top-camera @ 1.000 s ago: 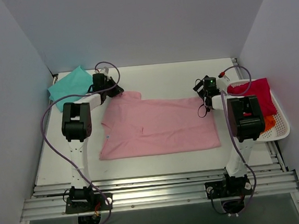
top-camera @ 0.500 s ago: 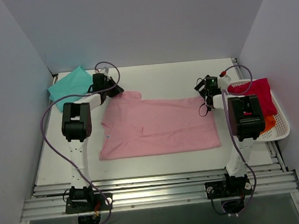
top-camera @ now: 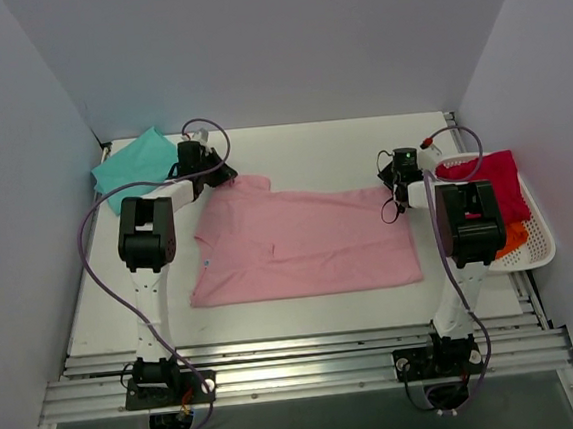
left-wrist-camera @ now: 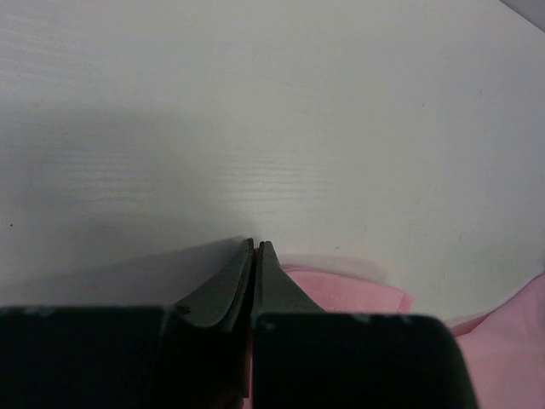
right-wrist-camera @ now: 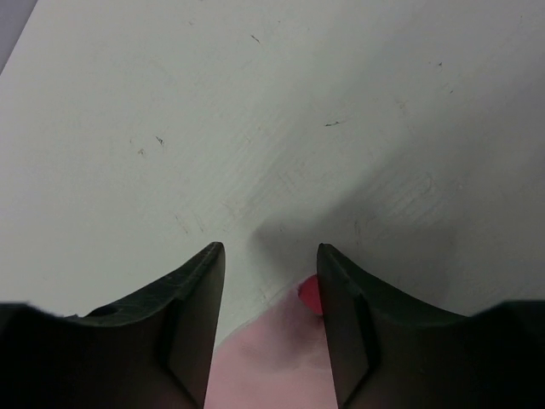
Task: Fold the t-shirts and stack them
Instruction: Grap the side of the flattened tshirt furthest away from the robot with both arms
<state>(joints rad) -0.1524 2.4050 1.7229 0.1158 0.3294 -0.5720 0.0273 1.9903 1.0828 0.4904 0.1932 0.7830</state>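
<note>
Pink shirt (top-camera: pixel 304 243) lies spread on the table (top-camera: pixel 311 147); your left hand (left-wrist-camera: pixel 255 245) is clenched at its sleeve edge, your right hand (right-wrist-camera: pixel 266 251) closing, straddling the opposite corner.

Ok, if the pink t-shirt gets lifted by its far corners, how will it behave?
Probably floppy: the pink t-shirt lies flat with creases, so it should drape and sag between grips. Likely light, being thin cloth; the near hem may drag on the table.
</note>
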